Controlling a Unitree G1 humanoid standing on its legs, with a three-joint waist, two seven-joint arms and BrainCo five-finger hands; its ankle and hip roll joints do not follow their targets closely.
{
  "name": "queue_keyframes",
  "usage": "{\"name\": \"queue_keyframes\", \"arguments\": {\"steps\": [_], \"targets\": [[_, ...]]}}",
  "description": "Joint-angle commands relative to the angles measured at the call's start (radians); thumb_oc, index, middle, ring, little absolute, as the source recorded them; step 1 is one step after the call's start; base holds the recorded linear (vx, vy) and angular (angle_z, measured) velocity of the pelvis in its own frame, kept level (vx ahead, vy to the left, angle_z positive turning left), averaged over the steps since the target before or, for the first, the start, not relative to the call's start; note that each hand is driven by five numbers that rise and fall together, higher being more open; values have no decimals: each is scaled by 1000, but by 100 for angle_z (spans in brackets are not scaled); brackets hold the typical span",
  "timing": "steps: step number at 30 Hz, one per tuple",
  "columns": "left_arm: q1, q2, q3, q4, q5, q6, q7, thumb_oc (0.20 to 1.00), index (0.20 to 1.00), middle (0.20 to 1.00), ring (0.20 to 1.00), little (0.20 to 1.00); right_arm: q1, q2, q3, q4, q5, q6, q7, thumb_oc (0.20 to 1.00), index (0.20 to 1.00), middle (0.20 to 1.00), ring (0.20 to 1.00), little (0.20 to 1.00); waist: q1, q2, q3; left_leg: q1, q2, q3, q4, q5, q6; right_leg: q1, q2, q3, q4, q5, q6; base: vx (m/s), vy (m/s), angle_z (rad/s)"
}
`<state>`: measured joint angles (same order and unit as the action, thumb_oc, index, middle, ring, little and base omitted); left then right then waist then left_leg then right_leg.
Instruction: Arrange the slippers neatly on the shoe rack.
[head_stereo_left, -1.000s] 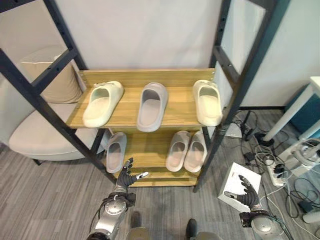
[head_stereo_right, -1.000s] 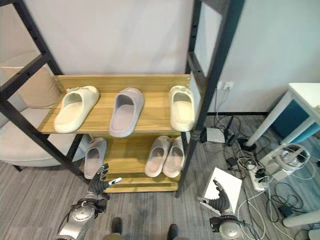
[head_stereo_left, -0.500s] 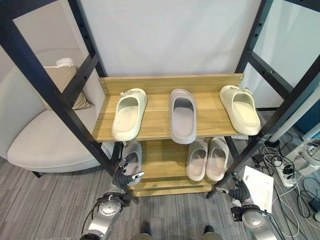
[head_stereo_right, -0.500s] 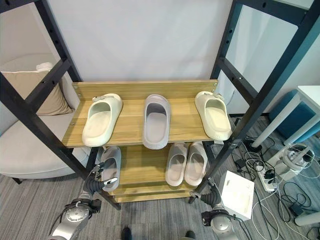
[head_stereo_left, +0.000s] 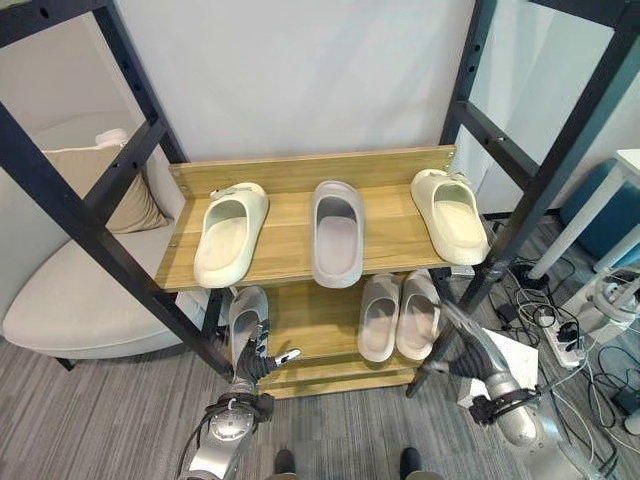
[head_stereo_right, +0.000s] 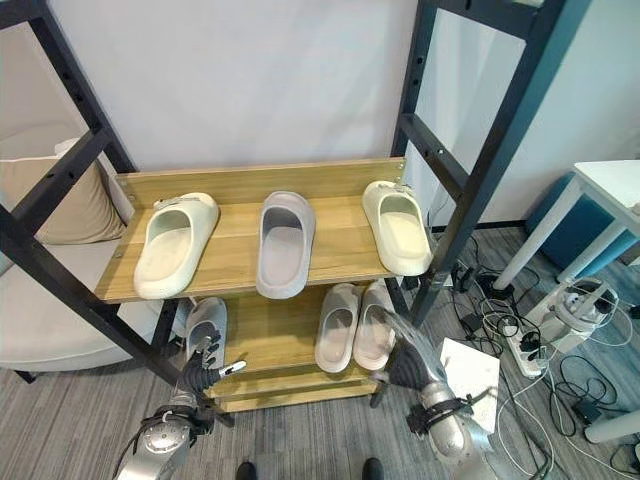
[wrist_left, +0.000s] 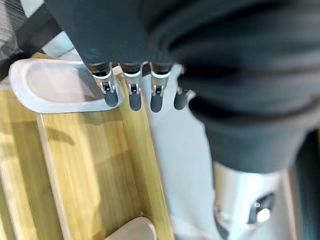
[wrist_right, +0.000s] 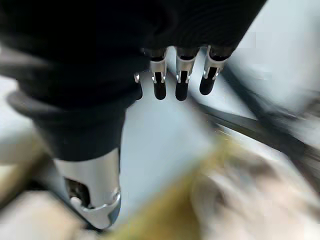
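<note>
Fingers (wrist_left: 131, 95) of the left hand (head_stereo_left: 255, 362) are straight and spread, holding nothing — their dark tips hover at the near edge of the lower shelf (head_stereo_left: 300, 325), just beside the lone grey slipper (head_stereo_left: 247, 317) lying at its left end. Right hand (head_stereo_right: 402, 360) reaches toward the shoe rack (head_stereo_left: 300, 175) from the lower right, its fingers (wrist_right: 181, 82) straight and empty, close to the pair of pale slippers (head_stereo_left: 399, 315) lying side by side on the right of the lower shelf. On the upper shelf (head_stereo_left: 290, 240) three slippers lie well apart — a cream slipper (head_stereo_left: 231, 231) at left, a grey slipper (head_stereo_left: 337, 231) in the middle, another cream slipper (head_stereo_left: 451, 214) at right. A beige armchair (head_stereo_left: 75, 300) stands left of the rack.
</note>
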<state>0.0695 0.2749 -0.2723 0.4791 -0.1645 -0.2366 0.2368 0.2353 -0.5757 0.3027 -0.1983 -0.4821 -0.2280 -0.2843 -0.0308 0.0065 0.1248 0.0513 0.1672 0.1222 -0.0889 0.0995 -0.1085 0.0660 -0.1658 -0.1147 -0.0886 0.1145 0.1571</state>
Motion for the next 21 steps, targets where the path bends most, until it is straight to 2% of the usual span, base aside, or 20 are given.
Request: {"name": "queue_keyframes", "arguments": {"steps": [1, 3, 4, 5, 6, 11, 12, 14, 17, 18, 21], "targets": [[-91, 38, -8, -52, 55, -66, 42, 1000, 1000, 1000, 1000, 1000, -69, 2, -5, -97, -8, -82, -44, 1000, 1000, 1000, 1000, 1000, -9, -34, 18, 27, 10, -15, 2, -48, -7, 44, -40, -2, 1, -105, 51, 0, 0, 0], [-92, 41, -14, -56, 50, -63, 52, 1000, 1000, 1000, 1000, 1000, -92, 8, 1, -112, 20, -82, -52, 1000, 1000, 1000, 1000, 1000, -8, -34, 15, 28, 9, -14, 2, -49, -6, 44, -40, 0, 1, -106, 51, 6, 16, 0], [-91, 42, -26, -72, 36, -56, 61, 1000, 1000, 1000, 1000, 1000, -156, 27, -3, -147, 104, -82, -67, 1000, 1000, 1000, 1000, 1000, -4, -34, 9, 30, 7, -15, 2, -51, -4, 45, -41, 3, 1, -105, 50, 0, 0, 0], [-91, 42, -25, -73, 36, -55, 61, 1000, 1000, 1000, 1000, 1000, -158, 27, -2, -147, 105, -82, -67, 1000, 1000, 1000, 1000, 1000, -4, -34, 11, 30, 7, -15, 2, -51, -4, 46, -41, 4, 1, -105, 50, 19, 51, 2], [-92, 45, -34, -78, 27, -49, 72, 1000, 1000, 1000, 1000, 1000, -233, 51, -17, -167, 195, -80, -88, 1000, 1000, 1000, 1000, 1000, 3, -36, 4, 34, 4, -13, 2, -55, -2, 49, -43, 4, 1, -103, 50, 26, 40, 0], [-80, 51, -50, -87, 7, -44, 56, 1000, 1000, 1000, 1000, 1000, -478, 46, -71, -54, 176, -1, -177, 1000, 1000, 1000, 1000, 1000, 36, -47, -13, 41, -4, -20, 2, -66, 5, 59, -46, 2, 1, -101, 49, 28, 28, 0], [-81, 51, -49, -87, 7, -44, 56, 1000, 1000, 1000, 1000, 1000, -482, 47, -70, -51, 175, -1, -178, 1000, 1000, 1000, 1000, 1000, 36, -47, -12, 41, -4, -20, 2, -66, 5, 59, -46, 2, 1, -101, 49, 35, 14, 2], [-72, 58, -57, -89, -3, -44, 43, 1000, 1000, 1000, 1000, 1000, -621, 31, -86, 67, 163, 54, -229, 1000, 1000, 1000, 1000, 1000, 62, -57, -19, 40, -7, -27, 2, -70, 9, 63, -49, -1, 1, -100, 48, 35, 19, 7], [-70, 64, -60, -84, -15, -43, 34, 1000, 1000, 1000, 1000, 1000, -728, 23, -68, 171, 186, 82, -255, 1000, 1000, 1000, 1000, 1000, 79, -65, -18, 36, -10, -33, 2, -70, 11, 62, -49, -1, 1, -99, 47, 21, 20, 9], [-71, 70, -69, -73, -27, -42, 27, 1000, 1000, 1000, 1000, 1000, -820, 23, -40, 272, 211, 103, -266, 1000, 1000, 1000, 1000, 1000, 100, -76, -17, 30, -13, -39, 2, -70, 13, 61, -48, -5, 1, -98, 46, -1, 6, 22], [-77, 73, -79, -59, -41, -43, 11, 1000, 1000, 1000, 1000, 1000, -921, 36, -4, 412, 240, 130, -266, 1000, 1000, 1000, 1000, 1000, 131, -91, -9, 18, -15, -53, 2, -70, 14, 58, -48, -13, 1, -99, 46, -4, 4, 7]]}}
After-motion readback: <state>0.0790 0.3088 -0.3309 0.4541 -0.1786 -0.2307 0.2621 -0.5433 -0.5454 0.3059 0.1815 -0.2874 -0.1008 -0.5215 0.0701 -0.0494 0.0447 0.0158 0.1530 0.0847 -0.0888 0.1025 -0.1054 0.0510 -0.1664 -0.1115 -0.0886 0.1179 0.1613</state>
